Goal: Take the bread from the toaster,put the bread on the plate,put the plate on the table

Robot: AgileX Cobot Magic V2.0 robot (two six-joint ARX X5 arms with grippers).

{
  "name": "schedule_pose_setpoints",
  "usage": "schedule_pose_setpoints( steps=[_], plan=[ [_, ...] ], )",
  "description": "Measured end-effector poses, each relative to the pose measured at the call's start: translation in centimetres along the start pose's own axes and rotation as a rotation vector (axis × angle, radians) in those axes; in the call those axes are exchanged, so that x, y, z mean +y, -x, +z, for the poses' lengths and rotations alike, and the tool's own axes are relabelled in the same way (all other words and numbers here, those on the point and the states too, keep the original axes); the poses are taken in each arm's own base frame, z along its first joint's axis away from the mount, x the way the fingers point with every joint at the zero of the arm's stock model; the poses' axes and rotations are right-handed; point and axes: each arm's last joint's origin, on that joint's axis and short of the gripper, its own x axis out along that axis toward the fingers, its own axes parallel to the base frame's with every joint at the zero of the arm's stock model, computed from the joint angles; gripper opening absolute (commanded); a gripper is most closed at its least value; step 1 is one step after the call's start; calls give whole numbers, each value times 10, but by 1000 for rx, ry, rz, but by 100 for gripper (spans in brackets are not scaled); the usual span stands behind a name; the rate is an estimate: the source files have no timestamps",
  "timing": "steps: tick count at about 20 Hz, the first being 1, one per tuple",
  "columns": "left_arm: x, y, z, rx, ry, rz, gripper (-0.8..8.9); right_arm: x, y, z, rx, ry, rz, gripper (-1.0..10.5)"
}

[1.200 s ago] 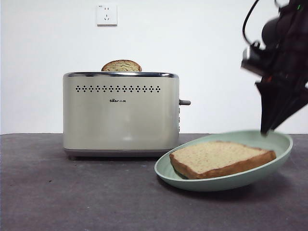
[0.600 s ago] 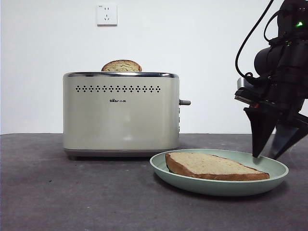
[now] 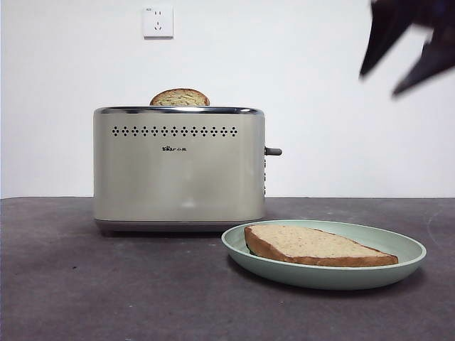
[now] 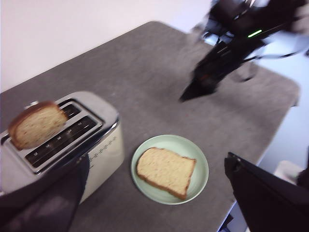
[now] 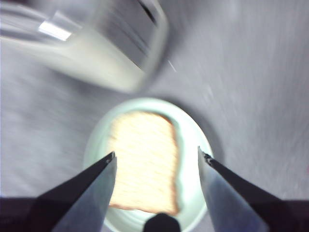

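Task looks essentially done. Surface (image 3: 106, 298) spans the lower frame, dark and matte. Toaster (image 3: 178, 167) stands left of centre, a narrower domed slice (image 3: 179, 97) poking from its slot. Plate (image 3: 398, 245) sits flat on the surface, lower right, just beside the toaster. Bread (image 3: 313, 245) lies flat in the plate. Right pincer (image 3: 409, 46) upper right, jaws wide, empty, clear above the plate. Left pincer (image 4: 154, 193) wide, empty, waiting high. Nothing seems left except retreat.

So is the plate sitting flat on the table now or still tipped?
Flat. The plate rests level on the table with the bread lying on it; the right end effector is open, well above.
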Motion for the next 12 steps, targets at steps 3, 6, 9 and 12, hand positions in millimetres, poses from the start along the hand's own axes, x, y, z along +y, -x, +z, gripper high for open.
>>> schedule_pose_setpoints(
  steps=[3,6,9,12],
  plan=[
    [6,-25,-16,52,9,69,429,31,44,-9,-130,81,41,284],
    [14,-58,-50,54,31,157,338,50,71,-22,-189,126,97,284],
    [18,-74,-83,-6,83,262,293,55,77,-28,-179,127,107,278],
    [20,-79,-104,-86,130,346,-35,56,77,-30,-161,120,109,170]
  ],
)
